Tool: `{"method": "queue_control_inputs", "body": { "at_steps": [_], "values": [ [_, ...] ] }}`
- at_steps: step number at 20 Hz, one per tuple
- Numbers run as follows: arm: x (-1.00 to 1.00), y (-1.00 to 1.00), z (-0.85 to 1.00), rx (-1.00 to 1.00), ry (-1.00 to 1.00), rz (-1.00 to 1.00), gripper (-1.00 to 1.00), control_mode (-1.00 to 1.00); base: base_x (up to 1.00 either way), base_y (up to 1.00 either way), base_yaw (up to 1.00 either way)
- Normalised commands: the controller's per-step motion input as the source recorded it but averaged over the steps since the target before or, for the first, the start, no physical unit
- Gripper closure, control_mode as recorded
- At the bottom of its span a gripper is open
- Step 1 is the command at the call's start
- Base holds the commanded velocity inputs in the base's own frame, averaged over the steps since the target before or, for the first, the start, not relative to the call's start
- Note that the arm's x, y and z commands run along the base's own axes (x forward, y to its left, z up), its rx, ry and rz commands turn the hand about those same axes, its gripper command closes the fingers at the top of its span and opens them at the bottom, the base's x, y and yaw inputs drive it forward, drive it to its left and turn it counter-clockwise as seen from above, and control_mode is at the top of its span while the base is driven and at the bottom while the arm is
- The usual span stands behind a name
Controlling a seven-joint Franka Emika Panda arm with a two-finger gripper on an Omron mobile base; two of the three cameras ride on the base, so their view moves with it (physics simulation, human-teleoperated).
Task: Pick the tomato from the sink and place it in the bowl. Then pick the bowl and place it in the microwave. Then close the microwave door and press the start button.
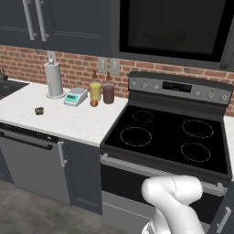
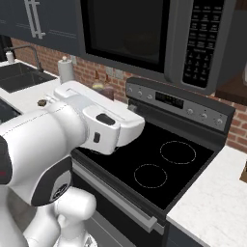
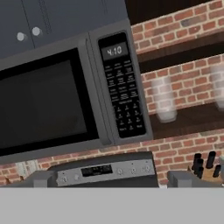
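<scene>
The microwave (image 3: 65, 100) hangs above the stove, and its door (image 3: 39, 105) with the black glass window is shut. To the right of the door is the keypad (image 3: 122, 92), whose display reads 4:10. My gripper (image 3: 114, 180) faces the microwave from a distance. Its fingertips (image 3: 41, 179) stand far apart at the bottom of the hand view, open with nothing between them. The sink (image 2: 19, 77) lies far to the left with its black faucet (image 2: 31, 50). The tomato and the bowl are out of view. A dim rounded shape (image 1: 164, 39) shows behind the glass, and I cannot tell what it is.
The black stove (image 1: 167, 132) with several burners sits below the microwave. On the white counter (image 1: 59, 116) to its left stand a paper towel roll (image 1: 54, 78), a scale (image 1: 75, 97), bottles (image 1: 102, 91) and a small orange-brown ball (image 1: 93, 103). A knife block (image 3: 204, 168) and glasses (image 3: 165, 103) are on the right.
</scene>
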Motion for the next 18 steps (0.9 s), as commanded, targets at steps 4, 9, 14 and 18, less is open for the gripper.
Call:
{"method": "queue_control_inputs", "body": {
  "at_steps": [4, 9, 14, 18],
  "values": [
    [0.46, -0.04, -0.23, 0.0, 0.02, 0.0, -1.0, -1.0, 0.0, 0.0, 0.0],
    [0.36, -0.21, -0.06, 0.0, 0.0, 0.0, -1.0, -1.0, 0.0, 0.0, 0.0],
    [0.35, -0.36, -0.06, 0.0, 0.0, 0.0, 1.0, -1.0, 0.0, 0.0, 0.0],
    [0.34, -0.18, 0.0, 0.0, -0.01, 0.0, 1.0, -1.0, 0.0, 0.0, 0.0]
  ]
}}
